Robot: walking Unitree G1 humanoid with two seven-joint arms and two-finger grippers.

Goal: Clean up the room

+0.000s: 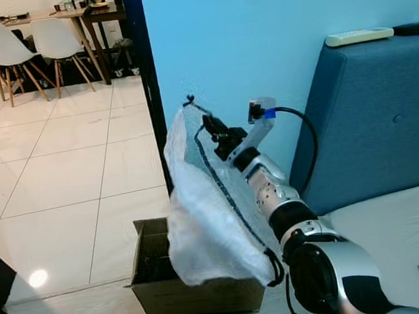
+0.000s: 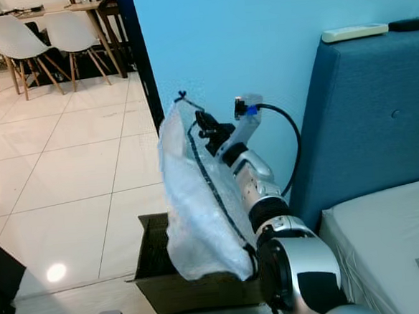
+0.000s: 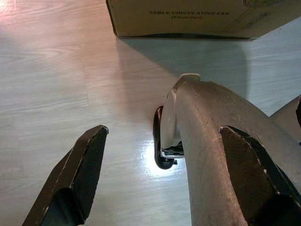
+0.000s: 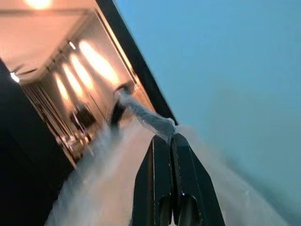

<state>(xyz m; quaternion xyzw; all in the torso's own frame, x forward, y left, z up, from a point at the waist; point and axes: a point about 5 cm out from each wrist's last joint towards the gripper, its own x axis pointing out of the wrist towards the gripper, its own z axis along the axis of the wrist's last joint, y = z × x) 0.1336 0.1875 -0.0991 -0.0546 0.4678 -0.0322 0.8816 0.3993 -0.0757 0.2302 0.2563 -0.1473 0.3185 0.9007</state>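
At the end of the raised right arm, the right gripper [image 1: 211, 124] is seen with its two black fingers [image 4: 160, 179] pressed together, pinching the top edge of a translucent white plastic bag [image 1: 206, 215]. The bag, trimmed with a dark drawstring [image 1: 222, 188], is held up in the air and hangs down from the pinch point along the silver forearm, its lower end draped level with the arm's elbow. A black cable [image 1: 305, 132] is looped from the wrist camera mount behind the gripper. Directly below the hanging bag, an open cardboard box [image 1: 169, 293] is set on the pale floor, its flaps spread and its dark interior partly hidden by the bag. Behind the gripper, a light blue wall [image 1: 245, 47] is shown; beside the arm on the right, a blue upholstered headboard [image 1: 379, 116] stands with a white remote control [image 1: 359, 36] lying on its top edge, and a white mattress [image 1: 394, 223] lies below it. Beyond the bag on the left, white floor tiles [image 1: 59, 160] lead to white chairs [image 1: 4, 45] and a dark wooden table [image 1: 92, 18].

The left gripper [image 3: 164, 174] hangs low over the wood-look floor [image 3: 56, 70], its fingers spread apart and holding nothing. Past it, a side of the cardboard box printed "TABLE CIRCULATING FAN" is visible.
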